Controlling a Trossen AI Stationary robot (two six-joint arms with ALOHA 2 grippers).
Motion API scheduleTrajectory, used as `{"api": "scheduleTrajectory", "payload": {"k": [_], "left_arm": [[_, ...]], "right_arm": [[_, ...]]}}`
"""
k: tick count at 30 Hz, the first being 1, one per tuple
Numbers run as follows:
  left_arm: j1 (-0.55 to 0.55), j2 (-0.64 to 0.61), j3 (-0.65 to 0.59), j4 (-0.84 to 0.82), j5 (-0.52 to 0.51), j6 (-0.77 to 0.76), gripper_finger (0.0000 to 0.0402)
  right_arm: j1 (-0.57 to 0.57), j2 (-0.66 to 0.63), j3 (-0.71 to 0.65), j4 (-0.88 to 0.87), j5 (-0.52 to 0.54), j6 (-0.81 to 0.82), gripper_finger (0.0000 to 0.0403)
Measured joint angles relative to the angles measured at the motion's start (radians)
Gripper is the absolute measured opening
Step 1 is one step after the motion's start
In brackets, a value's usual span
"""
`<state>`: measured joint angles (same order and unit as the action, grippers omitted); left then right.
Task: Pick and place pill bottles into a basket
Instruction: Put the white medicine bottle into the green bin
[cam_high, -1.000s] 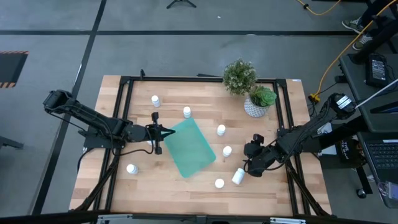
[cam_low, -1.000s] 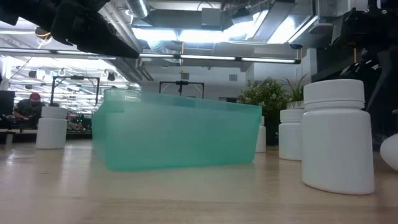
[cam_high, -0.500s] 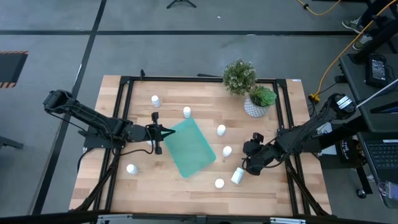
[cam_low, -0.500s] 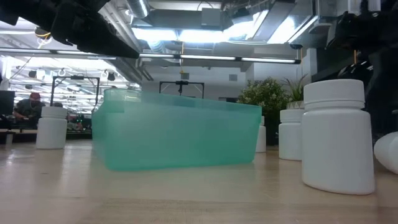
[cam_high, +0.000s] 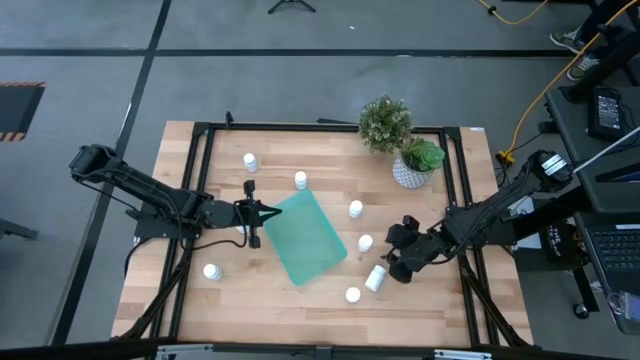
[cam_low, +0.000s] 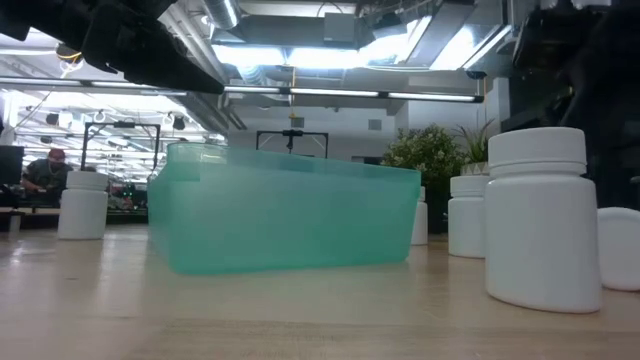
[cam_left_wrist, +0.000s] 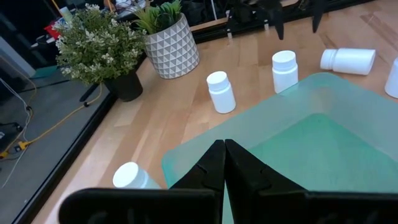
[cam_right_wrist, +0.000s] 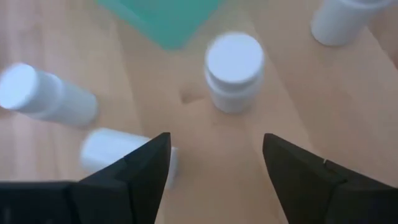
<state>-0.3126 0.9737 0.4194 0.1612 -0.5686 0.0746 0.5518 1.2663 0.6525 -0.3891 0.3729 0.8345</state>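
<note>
Hovering wide open and empty, the right gripper (cam_high: 393, 262) sits just beside a toppled pill bottle (cam_high: 375, 278), probably lining up a grab. The basket (cam_high: 303, 237) lies mid-table, no bottle visible inside it (left gripper (cam_high: 262, 221) pinched shut well above its edge).

right end effector (cam_high: 393, 266) shifted toward the basket (cam_high: 306, 238), toppled pill bottle (cam_high: 375, 278) pushed along with it

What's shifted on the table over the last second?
The right gripper, fingers open, moved toward the basket, and the toppled pill bottle beside it slid the same way. Nothing grasped. The left gripper, shut well above the basket's edge, and the other bottles stayed put.
</note>
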Motion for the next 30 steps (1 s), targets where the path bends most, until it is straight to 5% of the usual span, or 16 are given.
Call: {"api": "scheduleTrajectory", "payload": {"k": [15, 30], "left_arm": [[0.000, 0.000, 0.000, 0.002, 0.000, 0.000, 0.0004], [0.000, 0.000, 0.000, 0.053, 0.000, 0.016, 0.0004]], "right_arm": [[0.021, 0.000, 0.060, 0.199, -0.034, -0.058, 0.0257], [0.080, 0.084, 0.371, -0.132, -0.034, 0.123, 0.0215]]}}
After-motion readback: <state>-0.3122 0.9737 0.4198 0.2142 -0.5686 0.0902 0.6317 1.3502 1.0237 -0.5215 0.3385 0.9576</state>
